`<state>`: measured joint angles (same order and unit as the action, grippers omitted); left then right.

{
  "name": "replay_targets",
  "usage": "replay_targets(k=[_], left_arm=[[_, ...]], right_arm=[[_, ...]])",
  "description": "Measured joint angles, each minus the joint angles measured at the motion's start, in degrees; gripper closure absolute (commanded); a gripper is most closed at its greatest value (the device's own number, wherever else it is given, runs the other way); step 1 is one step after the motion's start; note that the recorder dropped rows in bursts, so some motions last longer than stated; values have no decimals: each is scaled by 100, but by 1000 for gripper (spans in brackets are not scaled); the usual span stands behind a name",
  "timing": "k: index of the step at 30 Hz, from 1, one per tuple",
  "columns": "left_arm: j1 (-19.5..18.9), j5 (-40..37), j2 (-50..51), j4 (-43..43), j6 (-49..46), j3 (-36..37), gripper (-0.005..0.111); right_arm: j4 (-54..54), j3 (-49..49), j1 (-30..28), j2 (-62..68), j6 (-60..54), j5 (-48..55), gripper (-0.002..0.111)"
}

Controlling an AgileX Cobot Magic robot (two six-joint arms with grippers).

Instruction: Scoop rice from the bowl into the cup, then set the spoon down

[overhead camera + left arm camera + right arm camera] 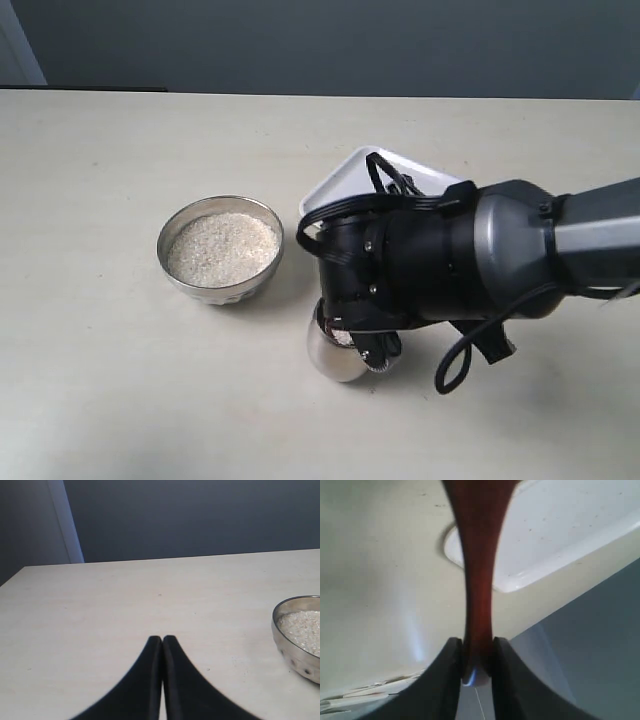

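Black right jaws tight around the spoon (479, 580) handle, over the cup (335, 360); left jaws together, empty.

Off-white rice (222, 248), shiny silver bowl (218, 294) and cup (335, 358), glossy reddish-brown spoon (479, 580), plain white tray (345, 178), pale cream table (90, 180)

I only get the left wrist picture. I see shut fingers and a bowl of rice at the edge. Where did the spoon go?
Observer: The right gripper is shut on the spoon, on its handle.
Child: Where is the cup?
Observer: The cup stands apart from the bowl, right under that gripper.
Child: Is anything else out there?
Observer: A white tray lies beyond the cup in the exterior view, partly hidden.
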<state>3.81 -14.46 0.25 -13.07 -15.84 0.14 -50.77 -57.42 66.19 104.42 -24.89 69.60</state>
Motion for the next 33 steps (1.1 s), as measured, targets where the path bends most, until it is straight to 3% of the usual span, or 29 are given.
replay_targets(k=[33], left_arm=[[0,0,0,0,0,0,106]], right_arm=[[-1236,0,333,224,174,1,108]])
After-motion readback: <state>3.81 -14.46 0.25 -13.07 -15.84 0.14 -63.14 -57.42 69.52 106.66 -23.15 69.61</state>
